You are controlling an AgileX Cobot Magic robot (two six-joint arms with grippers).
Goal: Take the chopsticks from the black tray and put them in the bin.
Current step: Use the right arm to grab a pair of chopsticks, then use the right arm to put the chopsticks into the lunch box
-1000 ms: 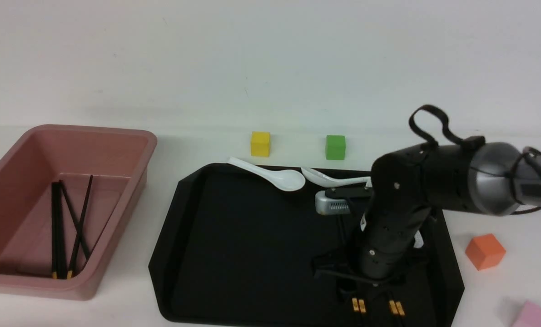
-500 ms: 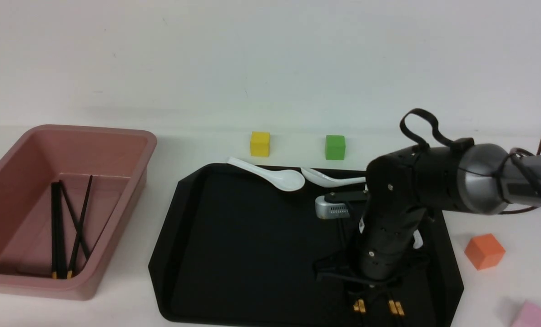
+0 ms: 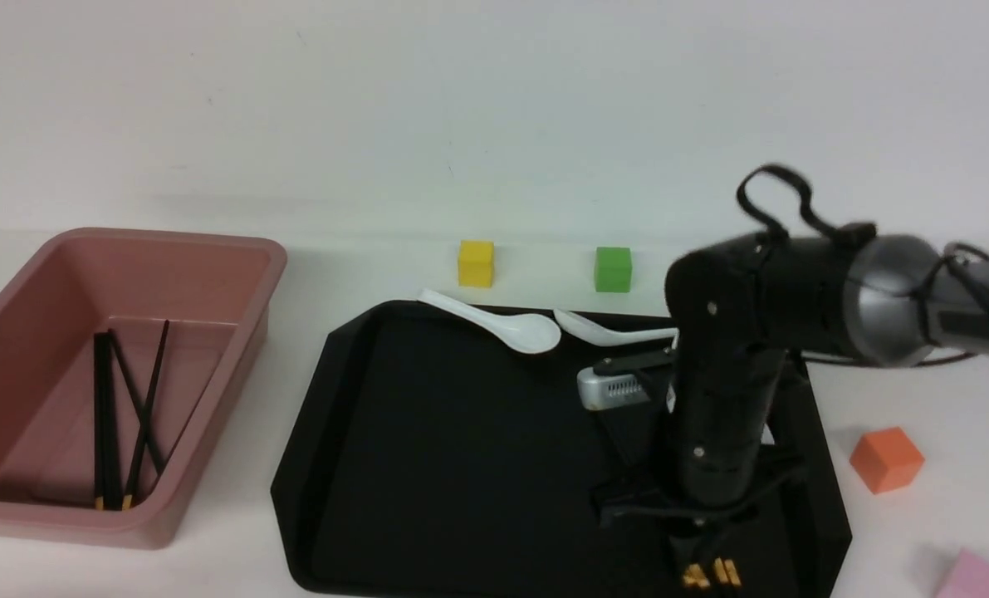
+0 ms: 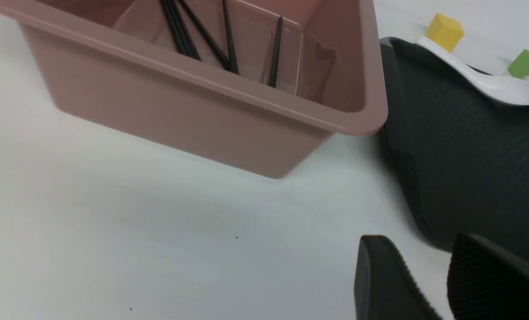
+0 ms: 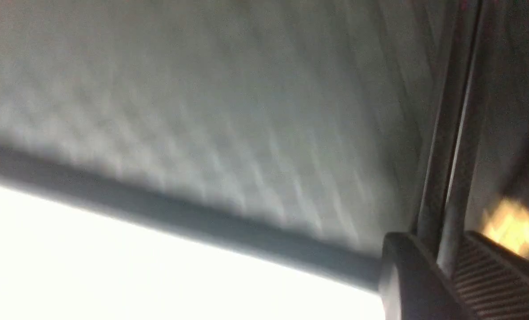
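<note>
- The right tool stands over the near right corner of the black tray. In the right wrist view its jaws are drawn almost together on the chopsticks, which run out side by side from between them.
- The left tool hangs low over the worktop near the tray's corner. Its jaws are a narrow gap apart and grip nothing.
- The held chopsticks are long, very thin and black, with gold bands showing just below the tool in the front view. The bands blur together, so I cannot count the sticks beyond at least two. Whether they are clear of the tray I cannot tell.
- Other chopsticks lie in the bin, which sits well apart to the left, across the whole tray.
- Likely trouble:
  - The grip seems to sit near the banded ends, so the long free length may swing or droop.
  - One smooth stick may slide out of the pinch during the carry.
  - Trailing tips may catch the tray's rim, the white spoons or the bin's rolled edge.
</note>
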